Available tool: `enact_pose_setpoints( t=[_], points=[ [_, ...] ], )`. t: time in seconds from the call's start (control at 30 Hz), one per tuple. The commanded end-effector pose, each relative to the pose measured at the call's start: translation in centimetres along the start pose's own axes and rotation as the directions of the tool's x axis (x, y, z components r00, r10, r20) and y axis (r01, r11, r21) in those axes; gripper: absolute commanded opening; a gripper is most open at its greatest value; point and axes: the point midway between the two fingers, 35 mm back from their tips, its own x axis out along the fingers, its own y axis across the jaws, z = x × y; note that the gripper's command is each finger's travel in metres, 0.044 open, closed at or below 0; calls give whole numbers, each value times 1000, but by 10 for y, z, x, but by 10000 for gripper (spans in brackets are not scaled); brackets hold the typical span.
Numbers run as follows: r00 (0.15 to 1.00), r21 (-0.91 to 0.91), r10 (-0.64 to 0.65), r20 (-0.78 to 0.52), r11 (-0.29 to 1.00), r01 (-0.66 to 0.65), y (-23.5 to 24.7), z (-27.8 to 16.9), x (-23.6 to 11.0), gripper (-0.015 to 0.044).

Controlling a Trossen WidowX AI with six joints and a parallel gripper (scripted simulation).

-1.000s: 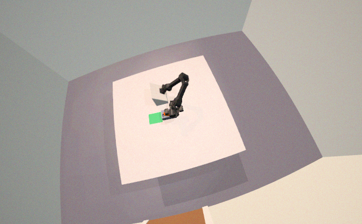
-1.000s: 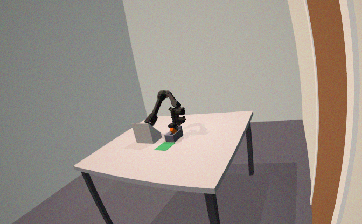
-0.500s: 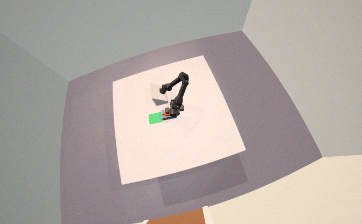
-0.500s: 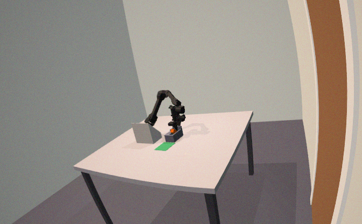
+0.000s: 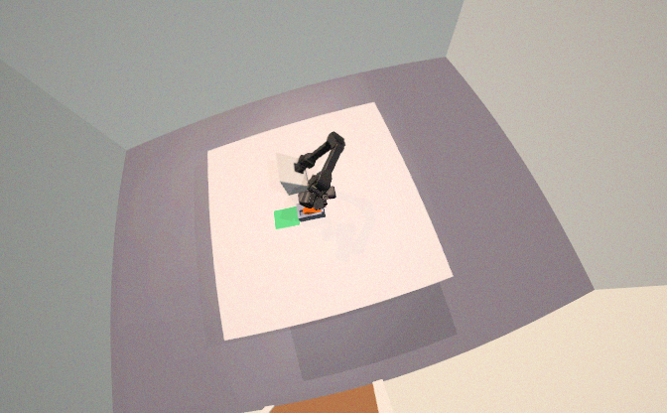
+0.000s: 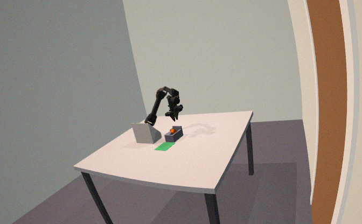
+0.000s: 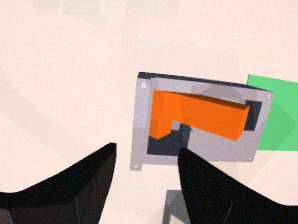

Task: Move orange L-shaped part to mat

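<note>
From above, a black robot arm (image 5: 326, 164) reaches over a white table (image 5: 285, 287), its gripper (image 5: 312, 197) above a grey tray (image 5: 312, 215) beside a green mat (image 5: 285, 218). From the side, the gripper (image 6: 174, 117) hangs well above the tray (image 6: 174, 135), where an orange part (image 6: 172, 130) tips up at one end. At the wrist, two black fingers stand partly open, holding nothing, with the part (image 7: 200, 115) tilted in its pocket.

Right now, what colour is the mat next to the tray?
Green. The mat shows best in the wrist view, beside the grey tray.
</note>
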Motion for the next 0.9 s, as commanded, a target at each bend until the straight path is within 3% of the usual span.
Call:
enact_pose_setpoints(
  t=[0.0, 0.6, 0.63, 0.73, 0.87],
  points=[
    [1000, 2, 0, 1, 1000, 0, 0, 0, 1, 180],
    [1000, 2, 0, 1, 1000, 0, 0, 0, 1, 180],
    [1000, -12, 0, 1, 1000, 0, -1, 0, 1, 206],
    [1000, -134, -1, -1, 991, 1, -6, 1, 0, 280],
    [1000, -445, -2, -5, 896, 0, -22, 4, -1, 280]
  ],
)
